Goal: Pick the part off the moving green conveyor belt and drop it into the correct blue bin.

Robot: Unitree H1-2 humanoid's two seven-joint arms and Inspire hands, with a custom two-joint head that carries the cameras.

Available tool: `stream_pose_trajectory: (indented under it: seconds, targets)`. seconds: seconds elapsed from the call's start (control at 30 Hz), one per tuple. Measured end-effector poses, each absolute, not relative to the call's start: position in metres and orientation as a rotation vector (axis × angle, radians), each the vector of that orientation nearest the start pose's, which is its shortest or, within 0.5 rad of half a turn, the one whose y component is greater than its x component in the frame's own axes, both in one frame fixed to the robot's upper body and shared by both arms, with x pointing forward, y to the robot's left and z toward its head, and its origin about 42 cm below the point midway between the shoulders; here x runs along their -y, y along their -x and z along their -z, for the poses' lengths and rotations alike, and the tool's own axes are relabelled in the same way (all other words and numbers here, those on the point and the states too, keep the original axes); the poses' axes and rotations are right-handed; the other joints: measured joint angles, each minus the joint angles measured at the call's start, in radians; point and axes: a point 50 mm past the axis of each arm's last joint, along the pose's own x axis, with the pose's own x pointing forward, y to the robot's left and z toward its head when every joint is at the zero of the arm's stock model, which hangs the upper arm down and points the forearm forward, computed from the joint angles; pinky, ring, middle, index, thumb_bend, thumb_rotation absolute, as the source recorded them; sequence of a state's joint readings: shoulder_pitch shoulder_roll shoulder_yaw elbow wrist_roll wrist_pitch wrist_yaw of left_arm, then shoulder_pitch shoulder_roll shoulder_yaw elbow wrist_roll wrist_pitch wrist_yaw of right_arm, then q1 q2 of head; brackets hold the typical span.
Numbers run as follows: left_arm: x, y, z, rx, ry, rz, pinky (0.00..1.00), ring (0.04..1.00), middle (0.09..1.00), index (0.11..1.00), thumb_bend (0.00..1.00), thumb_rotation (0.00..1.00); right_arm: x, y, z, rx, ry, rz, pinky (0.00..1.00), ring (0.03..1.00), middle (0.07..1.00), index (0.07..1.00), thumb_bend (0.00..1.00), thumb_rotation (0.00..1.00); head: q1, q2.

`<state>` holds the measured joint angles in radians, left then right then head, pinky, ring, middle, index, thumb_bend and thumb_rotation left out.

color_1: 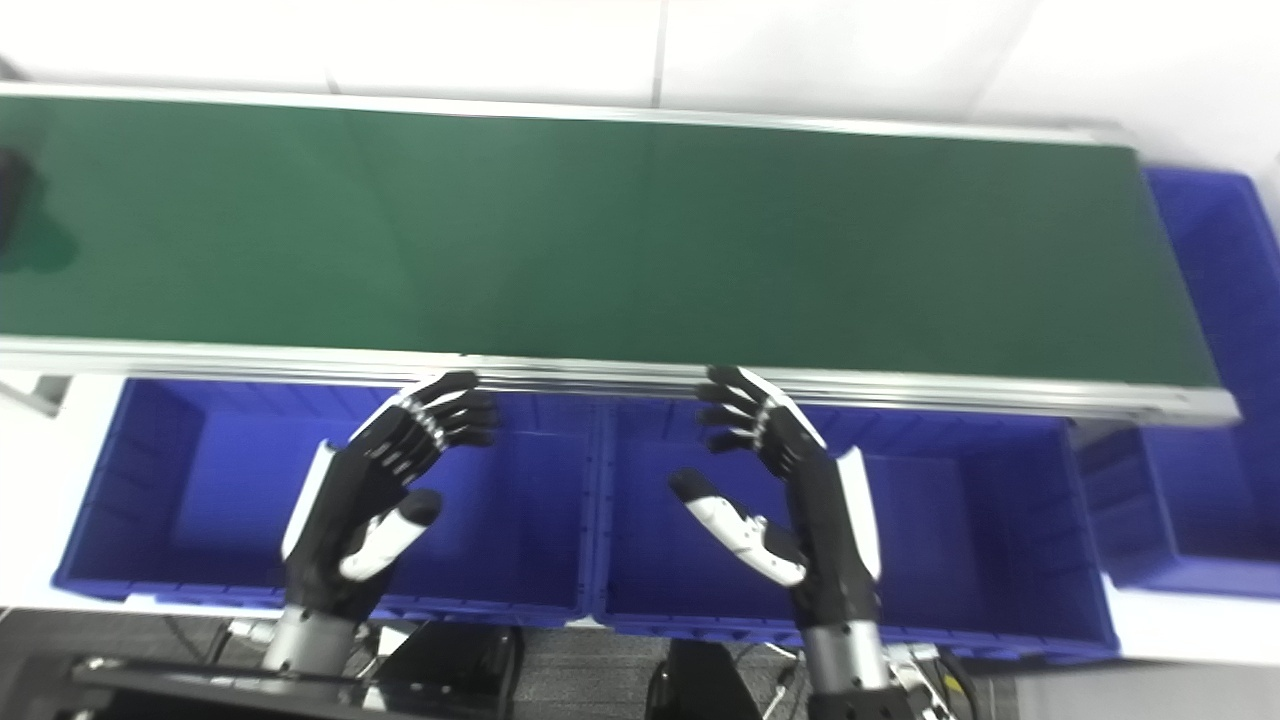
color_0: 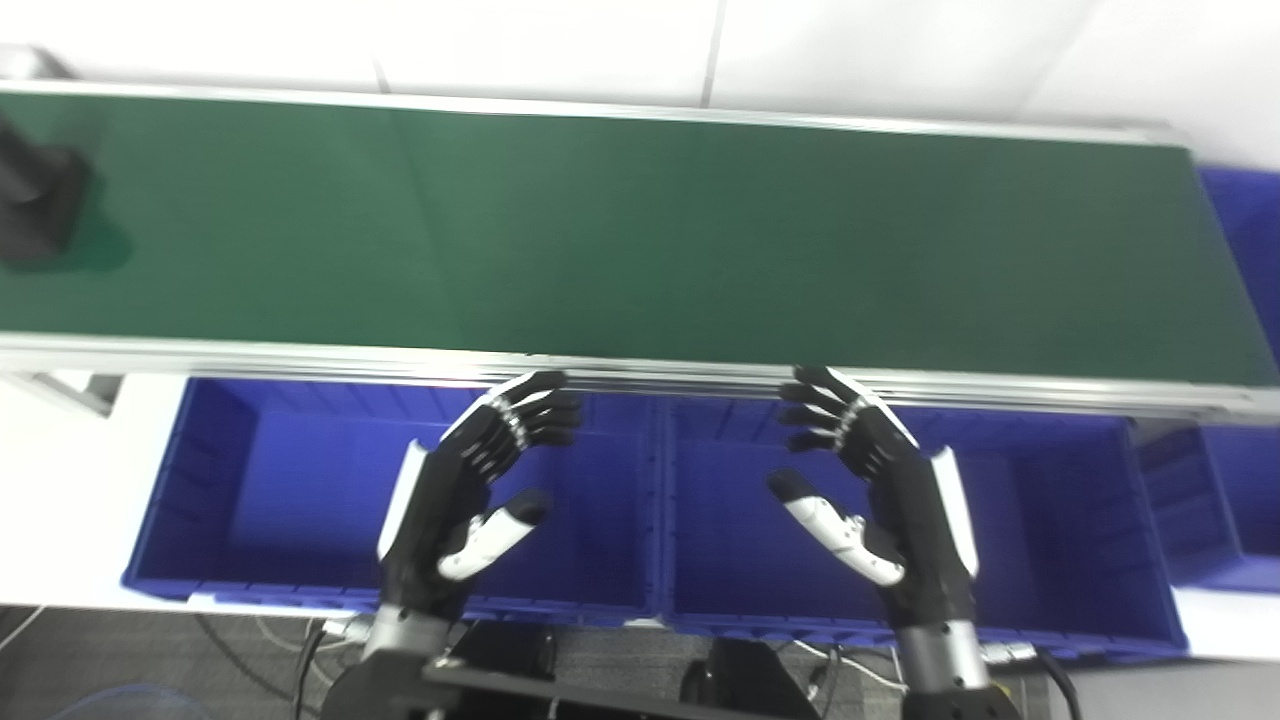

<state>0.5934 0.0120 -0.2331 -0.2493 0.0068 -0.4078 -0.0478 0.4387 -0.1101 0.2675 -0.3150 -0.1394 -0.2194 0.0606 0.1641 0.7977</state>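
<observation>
A dark, blurred part (color_0: 35,200) lies on the green conveyor belt (color_0: 640,240) at its far left end; in the right eye view only its edge (color_1: 8,195) shows. Both hands hover over the blue bins below the belt's near rail, far from the part. My left hand (color_0: 470,490) is open above the left bin (color_0: 290,490), palm facing inward. My right hand (color_0: 870,490) is open above the middle bin (color_0: 1040,520), mirroring the left. Neither holds anything.
A third blue bin (color_0: 1225,500) stands at the right, reaching round the belt's right end. The belt's aluminium near rail (color_0: 640,365) runs just ahead of the fingertips. White table shows at the left, dark floor and cables below the bins.
</observation>
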Motion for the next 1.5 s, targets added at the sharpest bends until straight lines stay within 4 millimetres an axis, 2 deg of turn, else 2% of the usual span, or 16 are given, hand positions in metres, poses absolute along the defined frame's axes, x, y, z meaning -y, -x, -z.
stream_pose_trajectory:
  seconds: [0.07, 0.1, 0.17, 0.43, 0.57, 0.63, 0.77, 0.83, 0.9, 1.07, 1.13, 1.27, 1.33, 1.5]
  targets:
    - [-0.175, -0.088, -0.087, 0.089, 0.065, 0.103, 0.65, 0.693, 0.726, 0.769, 0.73, 0.67, 0.185, -0.135, -0.104, 0.101, 0.143, -0.264, 0.59, 0.69, 0.745, 0.791, 0.48, 0.45, 0.0, 0.0]
    - [-0.173, -0.088, -0.086, 0.088, 0.069, 0.098, 0.65, 0.695, 0.726, 0.766, 0.73, 0.66, 0.186, -0.135, -0.104, 0.102, 0.144, -0.265, 0.59, 0.688, 0.745, 0.792, 0.48, 0.45, 0.052, 0.003]
    - [-0.172, -0.088, -0.086, 0.086, 0.074, 0.092, 0.65, 0.696, 0.725, 0.763, 0.73, 0.66, 0.186, -0.136, -0.104, 0.104, 0.142, -0.27, 0.58, 0.687, 0.745, 0.793, 0.46, 0.45, 0.063, 0.005]
    - [-0.171, -0.088, -0.086, 0.086, 0.056, 0.089, 0.66, 0.704, 0.731, 0.765, 0.72, 0.67, 0.185, -0.137, -0.105, 0.108, 0.126, -0.285, 0.58, 0.685, 0.744, 0.795, 0.47, 0.45, 0.066, 0.011]
    - [-0.174, -0.088, -0.086, 0.086, 0.049, 0.081, 0.67, 0.708, 0.734, 0.766, 0.73, 0.67, 0.184, -0.138, -0.105, 0.111, 0.121, -0.301, 0.58, 0.685, 0.742, 0.79, 0.47, 0.44, 0.046, 0.008]
    - [-0.175, -0.088, -0.086, 0.085, 0.048, 0.076, 0.67, 0.712, 0.736, 0.768, 0.72, 0.67, 0.183, -0.138, -0.105, 0.112, 0.118, -0.301, 0.58, 0.681, 0.737, 0.785, 0.47, 0.43, -0.01, -0.003]
    - [-0.179, -0.089, -0.082, 0.076, 0.043, 0.072, 0.67, 0.715, 0.736, 0.768, 0.71, 0.68, 0.18, -0.138, -0.105, 0.112, 0.113, -0.292, 0.57, 0.68, 0.736, 0.781, 0.48, 0.41, -0.018, -0.005]
    - [-0.18, -0.091, -0.081, 0.077, 0.038, 0.081, 0.68, 0.723, 0.743, 0.771, 0.7, 0.69, 0.179, -0.137, -0.104, 0.108, 0.113, -0.283, 0.58, 0.687, 0.742, 0.784, 0.49, 0.39, -0.07, -0.037]
    - [-0.182, -0.095, -0.078, 0.08, 0.029, 0.097, 0.68, 0.722, 0.743, 0.768, 0.7, 0.69, 0.179, -0.136, -0.101, 0.095, 0.114, -0.266, 0.59, 0.695, 0.748, 0.787, 0.48, 0.36, -0.071, -0.037]
    - [-0.183, -0.104, -0.07, 0.074, 0.017, 0.119, 0.69, 0.727, 0.748, 0.766, 0.69, 0.68, 0.181, -0.133, -0.093, 0.07, 0.128, -0.241, 0.59, 0.697, 0.752, 0.789, 0.48, 0.33, -0.069, -0.072]
    - [-0.183, -0.104, -0.068, 0.071, 0.017, 0.121, 0.68, 0.726, 0.745, 0.764, 0.72, 0.66, 0.183, -0.133, -0.092, 0.079, 0.131, -0.236, 0.59, 0.701, 0.755, 0.79, 0.48, 0.32, -0.041, -0.116]
    - [-0.182, -0.105, -0.057, 0.04, 0.016, 0.127, 0.68, 0.723, 0.741, 0.76, 0.74, 0.65, 0.185, -0.133, -0.085, 0.078, 0.134, -0.235, 0.58, 0.699, 0.755, 0.788, 0.47, 0.32, -0.034, -0.13]
    - [-0.182, -0.104, -0.053, 0.025, 0.016, 0.129, 0.67, 0.719, 0.737, 0.755, 0.74, 0.64, 0.186, -0.134, -0.081, 0.073, 0.136, -0.235, 0.58, 0.694, 0.752, 0.785, 0.47, 0.32, 0.0, -0.179]
    - [-0.181, -0.109, -0.048, 0.018, 0.012, 0.135, 0.66, 0.713, 0.732, 0.745, 0.74, 0.61, 0.188, -0.136, -0.074, 0.072, 0.143, -0.233, 0.57, 0.686, 0.747, 0.782, 0.47, 0.32, 0.029, -0.216]
